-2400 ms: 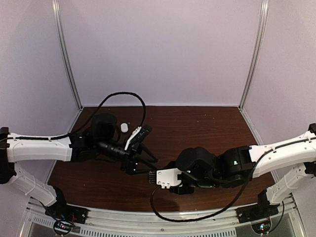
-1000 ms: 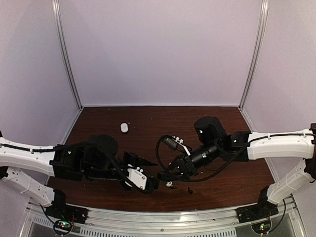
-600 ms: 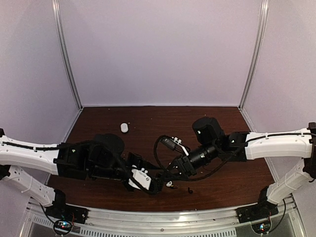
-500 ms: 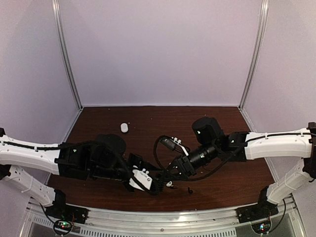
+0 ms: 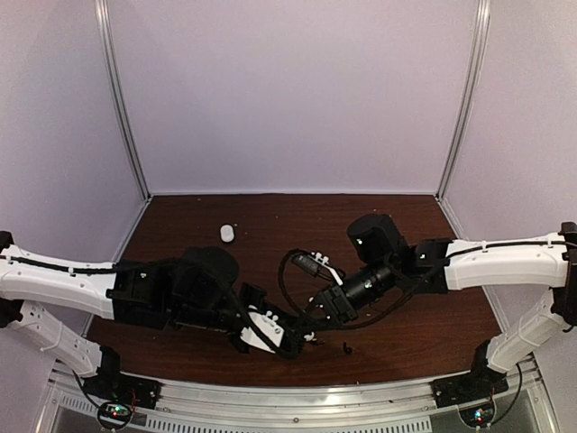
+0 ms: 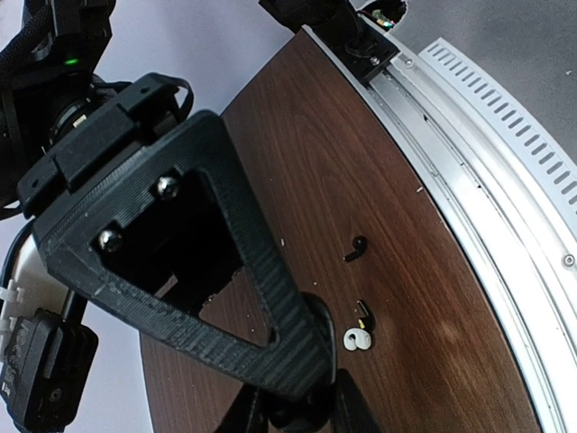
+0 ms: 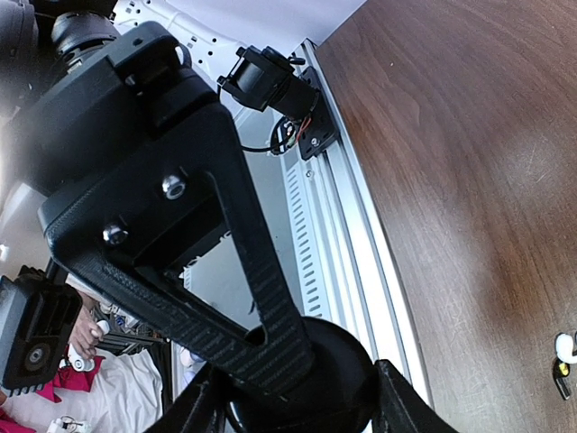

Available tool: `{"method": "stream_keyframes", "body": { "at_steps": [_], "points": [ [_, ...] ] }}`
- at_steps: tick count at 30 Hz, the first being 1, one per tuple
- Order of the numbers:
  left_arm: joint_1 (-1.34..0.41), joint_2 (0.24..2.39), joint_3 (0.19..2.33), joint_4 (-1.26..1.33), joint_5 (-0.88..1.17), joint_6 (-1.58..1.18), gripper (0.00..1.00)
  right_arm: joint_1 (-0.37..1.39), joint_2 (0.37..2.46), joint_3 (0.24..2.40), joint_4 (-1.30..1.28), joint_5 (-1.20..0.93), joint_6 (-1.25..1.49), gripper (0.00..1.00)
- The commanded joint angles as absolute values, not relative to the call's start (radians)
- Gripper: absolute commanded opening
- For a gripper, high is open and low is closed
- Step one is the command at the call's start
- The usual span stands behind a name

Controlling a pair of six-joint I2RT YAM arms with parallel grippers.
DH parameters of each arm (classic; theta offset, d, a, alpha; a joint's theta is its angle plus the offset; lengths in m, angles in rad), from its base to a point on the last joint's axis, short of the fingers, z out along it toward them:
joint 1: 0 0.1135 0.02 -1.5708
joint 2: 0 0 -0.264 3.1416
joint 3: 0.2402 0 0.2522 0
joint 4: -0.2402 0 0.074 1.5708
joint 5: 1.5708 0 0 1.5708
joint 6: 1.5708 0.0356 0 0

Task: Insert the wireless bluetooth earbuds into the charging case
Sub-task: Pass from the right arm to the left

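My two grippers meet near the table's front middle. The left gripper (image 5: 285, 341) and the right gripper (image 5: 311, 318) are each shut on a black rounded charging case, seen between the fingers in the left wrist view (image 6: 320, 370) and in the right wrist view (image 7: 338, 365). I cannot tell whether it is the same case. A white earbud (image 5: 308, 337) lies on the wood just beside the fingertips; it also shows in the left wrist view (image 6: 354, 338) and the right wrist view (image 7: 565, 345). A black earbud (image 5: 347, 347) (image 6: 357, 248) lies a little to the right.
A small white case (image 5: 226, 233) lies at the back left of the brown table (image 5: 406, 234). A tiny black-and-yellow piece (image 6: 362, 311) lies next to the white earbud. The metal front rail (image 5: 297, 401) runs close in front of the grippers. Walls enclose three sides.
Over the last second the left gripper has moved right and the right gripper slightly left, so the two now meet. The earbuds and the white case have not moved.
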State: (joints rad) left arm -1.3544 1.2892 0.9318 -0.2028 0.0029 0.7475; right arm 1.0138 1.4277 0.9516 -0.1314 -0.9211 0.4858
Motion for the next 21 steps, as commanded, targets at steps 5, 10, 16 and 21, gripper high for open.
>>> {"method": "stream_keyframes", "body": {
  "at_steps": [5,10,16,21],
  "points": [
    [-1.348,1.260,0.933,-0.128,0.023,0.641,0.01,1.003,1.379,1.015,-0.142,-0.902,0.398,0.58],
    [-1.267,1.164,0.895,-0.017,0.136,0.513,0.00,0.959,1.243,0.973,-0.059,-0.816,0.336,0.73],
    [-1.194,1.083,0.814,0.211,0.268,0.344,0.00,0.946,1.088,0.888,0.120,-0.704,0.239,0.74],
    [-1.170,1.067,0.757,0.437,0.355,0.176,0.00,0.949,1.058,0.892,0.201,-0.697,0.122,0.68]
  ]
}}
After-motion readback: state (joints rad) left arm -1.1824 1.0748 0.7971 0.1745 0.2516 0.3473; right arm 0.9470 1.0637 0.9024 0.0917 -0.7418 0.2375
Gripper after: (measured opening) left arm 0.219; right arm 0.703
